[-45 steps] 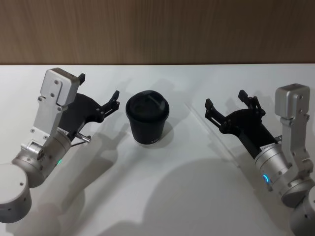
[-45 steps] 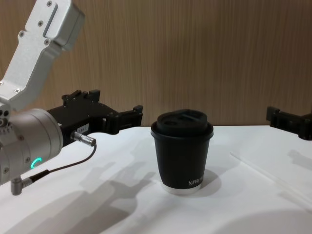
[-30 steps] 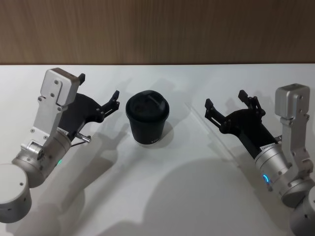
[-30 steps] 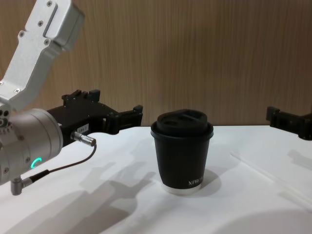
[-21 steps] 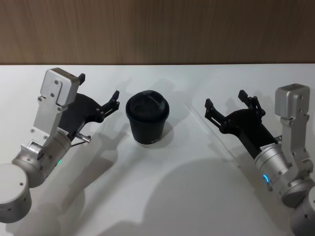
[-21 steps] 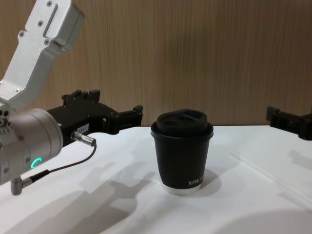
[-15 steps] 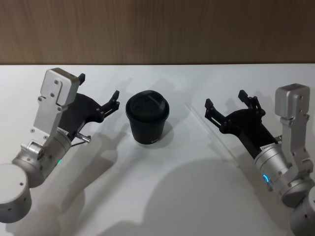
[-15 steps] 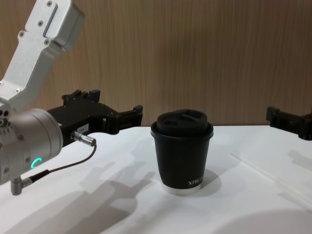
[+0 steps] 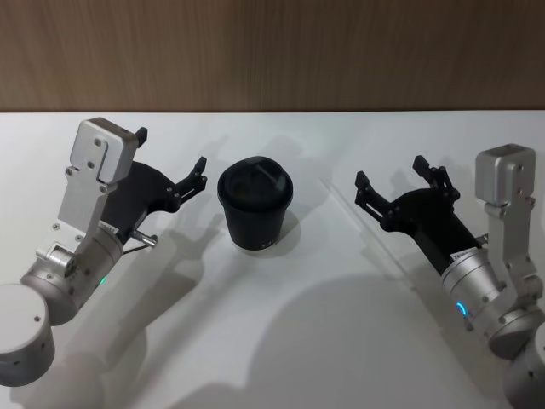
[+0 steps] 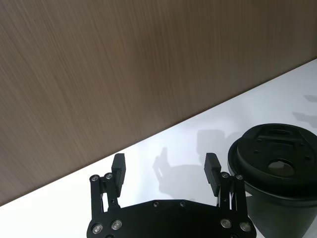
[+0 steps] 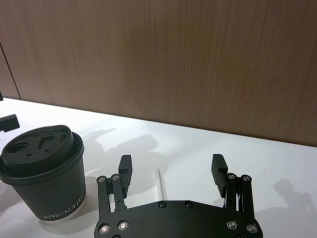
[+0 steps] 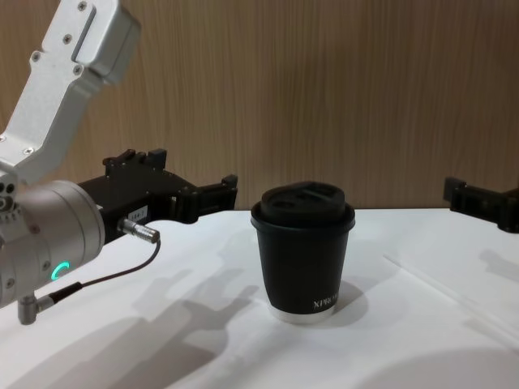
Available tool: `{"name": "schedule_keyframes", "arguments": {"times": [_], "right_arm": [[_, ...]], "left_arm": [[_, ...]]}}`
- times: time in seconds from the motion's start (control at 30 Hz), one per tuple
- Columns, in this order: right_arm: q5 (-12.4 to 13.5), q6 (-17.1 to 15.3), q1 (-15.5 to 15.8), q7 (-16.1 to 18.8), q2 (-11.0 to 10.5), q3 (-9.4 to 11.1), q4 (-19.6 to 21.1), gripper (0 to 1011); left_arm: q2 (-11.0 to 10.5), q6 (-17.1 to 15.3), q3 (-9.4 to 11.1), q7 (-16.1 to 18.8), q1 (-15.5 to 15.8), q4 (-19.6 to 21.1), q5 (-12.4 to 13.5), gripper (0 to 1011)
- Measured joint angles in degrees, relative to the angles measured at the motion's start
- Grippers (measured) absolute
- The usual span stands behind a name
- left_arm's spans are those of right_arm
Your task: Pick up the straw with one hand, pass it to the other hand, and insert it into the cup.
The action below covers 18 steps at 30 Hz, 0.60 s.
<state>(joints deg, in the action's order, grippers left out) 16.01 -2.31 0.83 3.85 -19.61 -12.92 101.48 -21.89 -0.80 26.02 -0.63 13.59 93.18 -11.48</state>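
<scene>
Plainly white table (image 9: pixel 281 341), wood-grain wall (image 9: pixel 272 51) behind.

Low on the side of the cup (image 11: pixel 43 171), in small white lettering: "XPRO KOFF", cut off where the wall curves away. In the chest view, only "XPR" can be read.

A white table (image 9: pixel 272 341) carries two things. A black lidded cup (image 9: pixel 255 204) stands upright near its middle, and a thin pale straw (image 11: pixel 159 181) lies flat on the surface to the cup's right, apart from it
</scene>
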Motion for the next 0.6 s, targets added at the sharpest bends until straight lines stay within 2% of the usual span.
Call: {"name": "schedule_keyframes", "arguments": {"times": [0.27,0.53,0.57,0.6], "right_arm": [[-1.9,-2.4,0.1,0.1,-1.5,-0.3,1.8,1001],[-4.1,-8.4,0.6,0.4,-3.6,-1.0,5.1,1001],[-4.4,-9.9,0.7,0.6,-4.0,-1.3,5.8,1001],[-4.4,-9.9,0.7,0.6,-4.0,-1.3,5.8,1001]], "left_arm": [[0.0,0.0,0.0,0.0,0.0,0.0,0.0,1003],[0.0,0.0,0.0,0.0,0.0,0.0,0.0,1003],[0.0,0.0,0.0,0.0,0.0,0.0,0.0,1003],[0.0,0.0,0.0,0.0,0.0,0.0,0.0,1003]]}}
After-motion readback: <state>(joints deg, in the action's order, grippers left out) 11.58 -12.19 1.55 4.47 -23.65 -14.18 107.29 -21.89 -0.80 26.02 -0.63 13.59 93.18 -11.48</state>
